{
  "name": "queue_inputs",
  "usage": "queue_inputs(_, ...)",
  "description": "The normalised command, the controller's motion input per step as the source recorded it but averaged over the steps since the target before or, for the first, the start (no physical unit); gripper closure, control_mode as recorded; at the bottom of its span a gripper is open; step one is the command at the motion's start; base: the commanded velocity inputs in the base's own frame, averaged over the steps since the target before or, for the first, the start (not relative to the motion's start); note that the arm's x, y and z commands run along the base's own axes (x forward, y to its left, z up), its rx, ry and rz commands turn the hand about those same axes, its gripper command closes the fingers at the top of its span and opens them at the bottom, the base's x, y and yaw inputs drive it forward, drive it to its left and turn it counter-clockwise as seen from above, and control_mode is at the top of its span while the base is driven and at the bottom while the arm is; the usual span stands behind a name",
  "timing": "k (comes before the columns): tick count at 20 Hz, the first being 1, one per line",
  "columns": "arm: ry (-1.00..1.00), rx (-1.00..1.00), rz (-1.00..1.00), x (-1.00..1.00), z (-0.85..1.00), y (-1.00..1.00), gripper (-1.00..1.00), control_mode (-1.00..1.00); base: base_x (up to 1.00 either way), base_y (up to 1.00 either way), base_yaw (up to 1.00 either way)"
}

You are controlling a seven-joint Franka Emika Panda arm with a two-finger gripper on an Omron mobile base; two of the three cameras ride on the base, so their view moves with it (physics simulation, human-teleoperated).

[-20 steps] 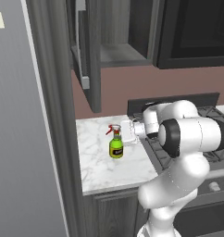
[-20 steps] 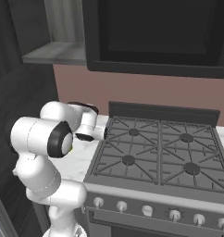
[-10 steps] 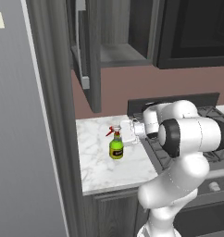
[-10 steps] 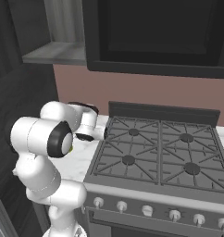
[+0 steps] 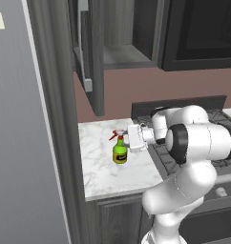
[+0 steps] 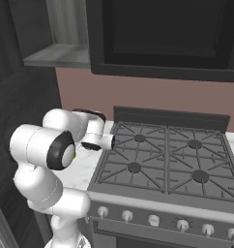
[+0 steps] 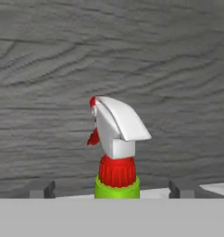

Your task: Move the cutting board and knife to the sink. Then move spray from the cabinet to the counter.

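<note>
The spray [image 5: 120, 151] stands upright on the counter [image 5: 100, 171], below the open cabinet [image 5: 96, 52]. The gripper [image 5: 128, 138], at the bottle's 3 o'clock, has its 2 fingers [image 7: 40, 189] spread wide, clear of the neck.

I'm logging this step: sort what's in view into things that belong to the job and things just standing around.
Part of the job:
- spray, upright on the counter
- cabinet, door open
- gripper, open, its fingertips either side of the bottle

Just standing around:
- gas stovetop
- black microwave-like unit
- tall grey panel
</note>
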Motion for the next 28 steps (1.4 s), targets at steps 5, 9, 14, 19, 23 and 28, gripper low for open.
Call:
queue_inputs(5, -0.01, 0.0, 0.0, -0.31, 0.1, -0.42, -1.0, -1.0, 0.0, 0.0, 0.0)
queue_inputs(9, 0.0, 0.0, -0.01, -0.34, 0.47, -0.48, -1.0, -1.0, 0.0, 0.0, 0.0)
queue_inputs(14, 0.01, 0.0, -0.02, -0.38, 0.52, -0.38, -1.0, -1.0, 0.0, 0.0, 0.0)
queue_inputs(19, 0.07, 0.0, -0.07, -0.4, 0.68, -0.2, -1.0, -1.0, 0.0, 0.0, 0.0)
queue_inputs(23, 0.06, 0.0, -0.15, -0.7, 0.68, -0.1, -1.0, -1.0, 0.0, 0.0, 0.0)
queue_inputs(28, 0.05, 0.0, -0.2, -0.9, 0.55, -0.11, -1.0, -1.0, 0.0, 0.0, 0.0)
